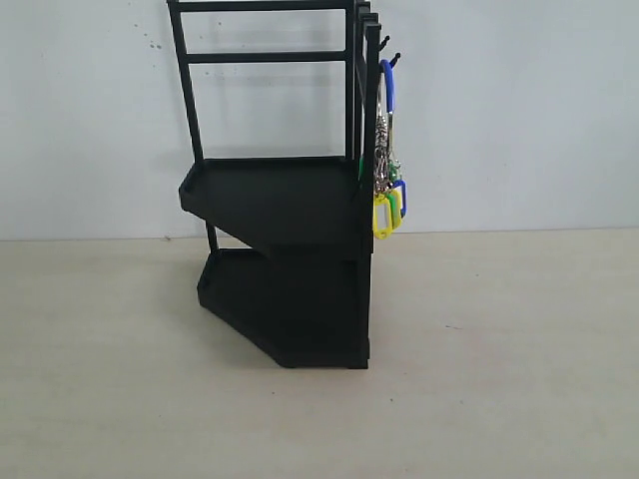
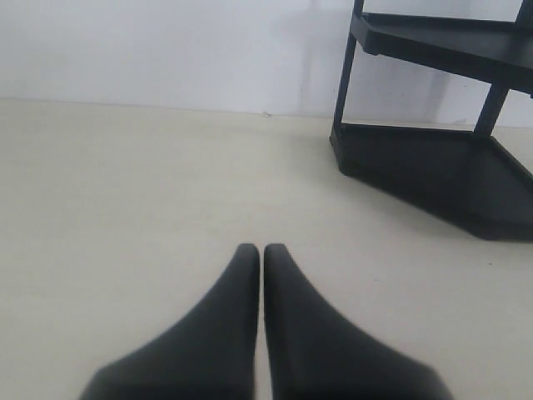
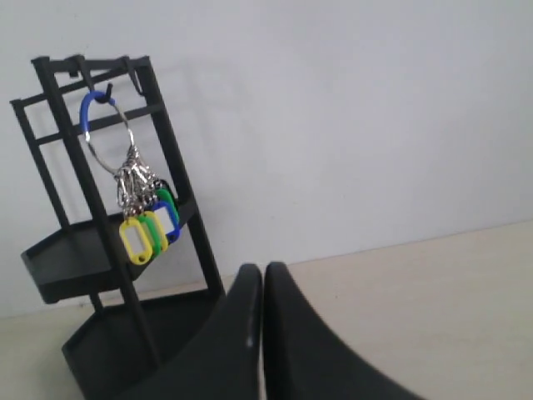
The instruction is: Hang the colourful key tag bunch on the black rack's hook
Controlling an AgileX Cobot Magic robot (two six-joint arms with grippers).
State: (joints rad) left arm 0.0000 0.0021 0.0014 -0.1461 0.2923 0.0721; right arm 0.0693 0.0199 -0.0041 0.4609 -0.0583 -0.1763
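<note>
Exterior view: shows the colourful key tag bunch (image 1: 387, 195) hung by its blue loop on a hook (image 1: 392, 62) at the upper right of the black rack (image 1: 280, 259), tags dangling free just beside the upper tray's right edge, clear above the table (image 1: 519, 389). Reads as the hanging step done; calls next only for a check of the loop's seat on the hook. Shows no arm; leaves broad open table left, right and near.

Left wrist view: shows the left pincer (image 2: 262, 252) pressed together, holding nothing, over bare table, well apart from the rack's lower tray corner.

Right wrist view: shows the right pincer (image 3: 263, 271) likewise together and empty, apart from the bunch; demands care around the rack's thin upright bars.
</note>
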